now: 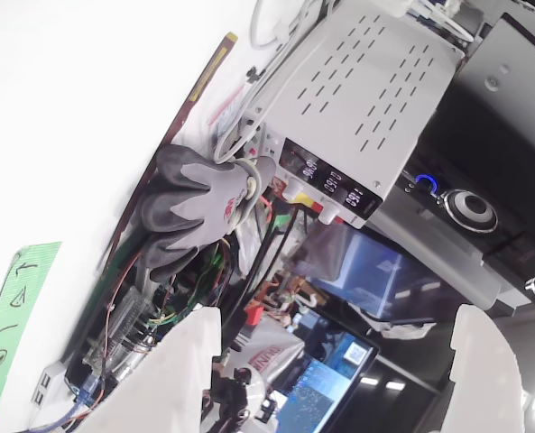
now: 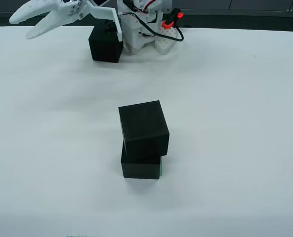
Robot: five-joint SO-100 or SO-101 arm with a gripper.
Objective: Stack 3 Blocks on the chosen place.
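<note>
**Two blocks stacked, one left by the arm's base**

Your tool [image 2: 30, 27], jaws apart and holding nothing, hangs at the fixed front view's upper left. The third block [image 2: 105, 44] sits beside it, against the arm's base. Grip its flat opposite faces (matte, likely stiff, not slippery). Mid-bench, the top block [image 2: 143, 127] sits twisted on the bottom block [image 2: 140, 167], covering the green patch [image 2: 160, 169].

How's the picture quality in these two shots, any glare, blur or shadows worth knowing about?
View riding on the gripper: tilted, table blown out white, gripper fingers blurred up close. View from the front: even light, sharp, only soft faint shadows beside the two stacked blocks and the third block.
</note>
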